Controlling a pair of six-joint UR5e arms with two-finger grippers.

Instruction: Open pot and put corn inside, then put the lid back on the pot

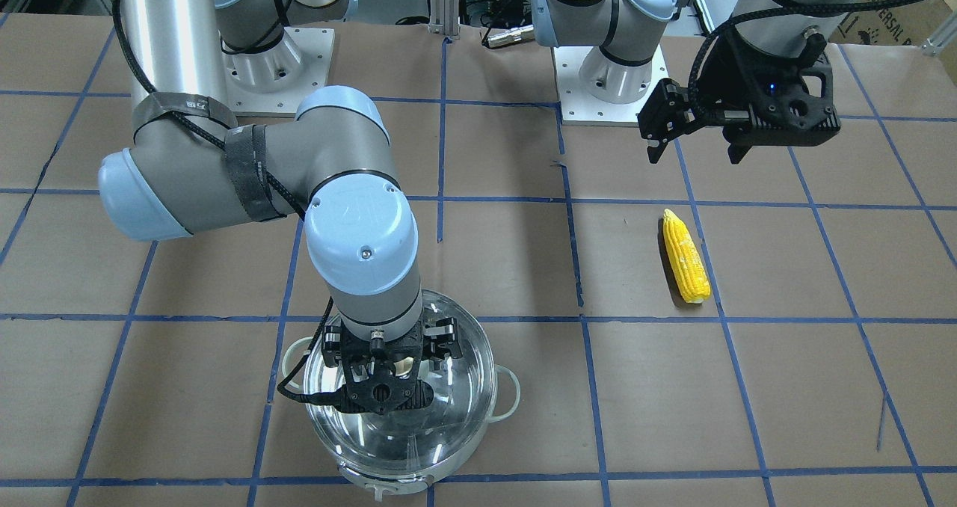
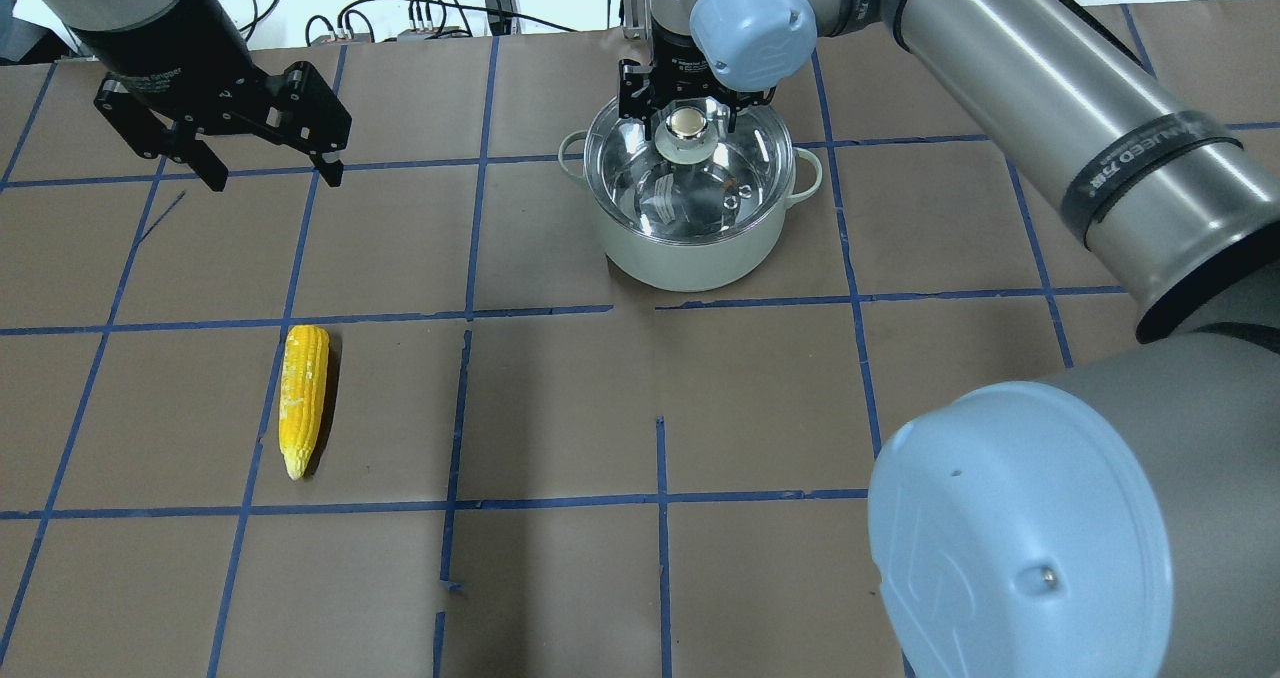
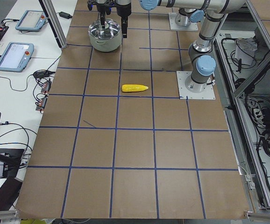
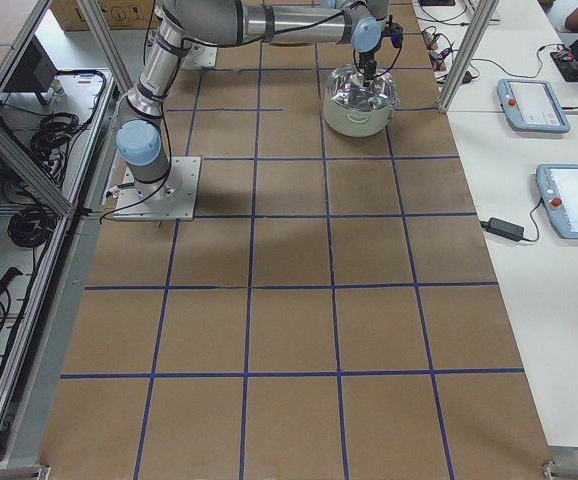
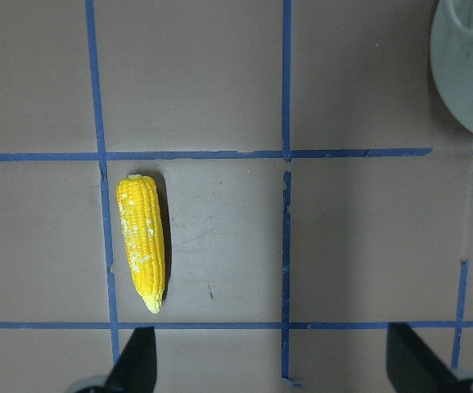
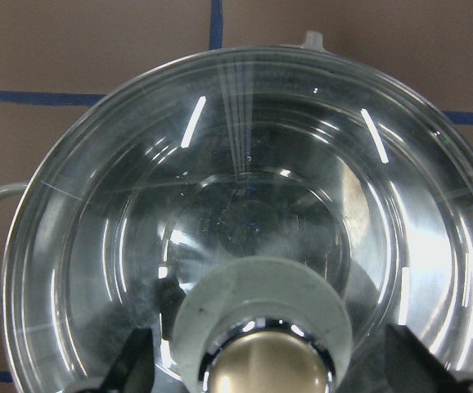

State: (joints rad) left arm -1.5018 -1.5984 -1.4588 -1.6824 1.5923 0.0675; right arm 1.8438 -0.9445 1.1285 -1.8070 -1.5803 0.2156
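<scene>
Lid [image 2: 700, 188]: sat closed on the pot [image 2: 690, 258].
Right gripper [image 2: 687, 118]: lowered over the lid, fingers apart on either side of the knob [image 2: 687, 126], clear of it.
Corn [image 2: 303, 398]: lay flat on the table [image 2: 560, 408], well apart from the pot.
Left gripper [image 2: 275, 178]: fingers apart, empty, held above the table near the corn.

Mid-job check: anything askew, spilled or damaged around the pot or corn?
Nothing stands out. The lid sits level on the pot, the corn lies whole and flat on the table, well apart from it, and nothing is spilled. The right gripper straddles the knob, fingers open.
</scene>
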